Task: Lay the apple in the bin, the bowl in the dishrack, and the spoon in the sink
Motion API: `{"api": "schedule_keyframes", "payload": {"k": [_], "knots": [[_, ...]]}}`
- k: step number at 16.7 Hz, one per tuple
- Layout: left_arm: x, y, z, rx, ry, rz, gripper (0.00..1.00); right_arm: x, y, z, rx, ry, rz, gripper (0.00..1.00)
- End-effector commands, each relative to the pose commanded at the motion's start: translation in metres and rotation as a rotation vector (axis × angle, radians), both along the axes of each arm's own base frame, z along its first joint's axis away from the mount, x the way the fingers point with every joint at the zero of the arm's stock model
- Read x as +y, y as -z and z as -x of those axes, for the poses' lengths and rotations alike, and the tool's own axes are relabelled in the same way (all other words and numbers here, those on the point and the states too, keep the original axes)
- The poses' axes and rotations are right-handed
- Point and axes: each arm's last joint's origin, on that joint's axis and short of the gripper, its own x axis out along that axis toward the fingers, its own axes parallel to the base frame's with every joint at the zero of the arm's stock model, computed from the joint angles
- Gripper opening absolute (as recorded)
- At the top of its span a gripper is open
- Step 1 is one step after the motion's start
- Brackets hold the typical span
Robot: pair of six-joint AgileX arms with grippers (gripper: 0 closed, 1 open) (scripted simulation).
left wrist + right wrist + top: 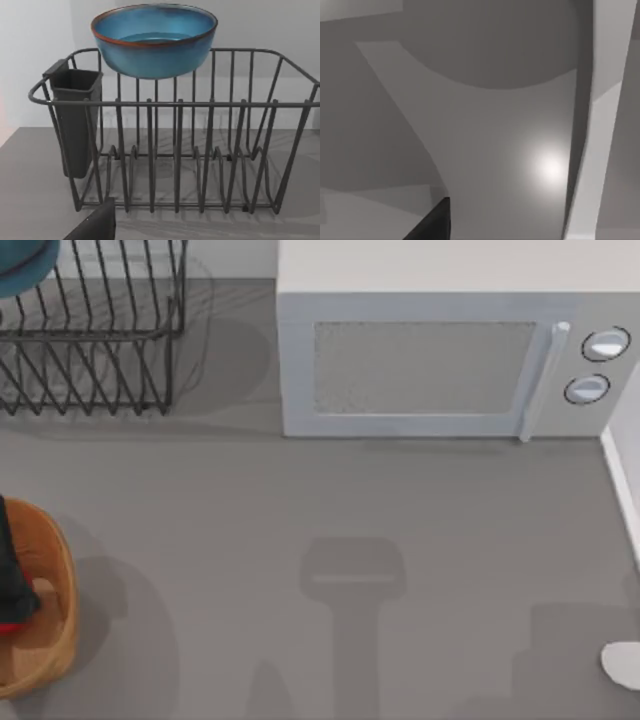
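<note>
Top view: a grey desk [300, 500] with a white microwave [440, 360] at the far side, its door handle and two round knobs towards the right.
Dishrack: the black wire dishrack [95, 335] stands at the far left corner of the desk; in the left wrist view [175, 145] its upright prongs and box frame face the camera, with a dark cutlery cup [75, 120] hung on one end.
Bowl: the teal-blue bowl [154, 37] with its reddish-brown rim sits upright on top of the dishrack's far rail; in the top view a slice of it [25, 265] shows at the far left corner.
Bin: the tan-orange bin [45, 640] stands at the near left edge of the desk.
Apple: a sliver of bright red [10, 626] shows inside the bin, just under a dark arm part [15, 570] that reaches over it.
Spoon: not seen; the rounded white piece [622, 664] at the near right edge, partly cut off, is part of the right arm.
Left claw: a dark corner of it [95, 225] shows near the dishrack's base; how far it is open, I cannot tell.
Right claw: a dark corner [432, 222] shows over pale curved surfaces; its opening, I cannot tell.
</note>
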Motion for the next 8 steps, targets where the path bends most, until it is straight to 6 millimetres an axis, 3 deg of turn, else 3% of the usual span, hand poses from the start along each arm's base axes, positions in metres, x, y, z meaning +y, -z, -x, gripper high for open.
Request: {"api": "schedule_keyframes", "payload": {"k": [6, 8], "knots": [[0.0000, 0.0000, 0.0000, 0.000, 0.000, 0.000, 1.00, 0.0000, 0.0000, 0.0000, 0.000, 0.000, 0.000, 0.02], [0.0000, 0.0000, 0.0000, 0.000, 0.000, 0.000, 1.00, 0.0000, 0.0000, 0.0000, 0.000, 0.000, 0.000, 0.00]]}}
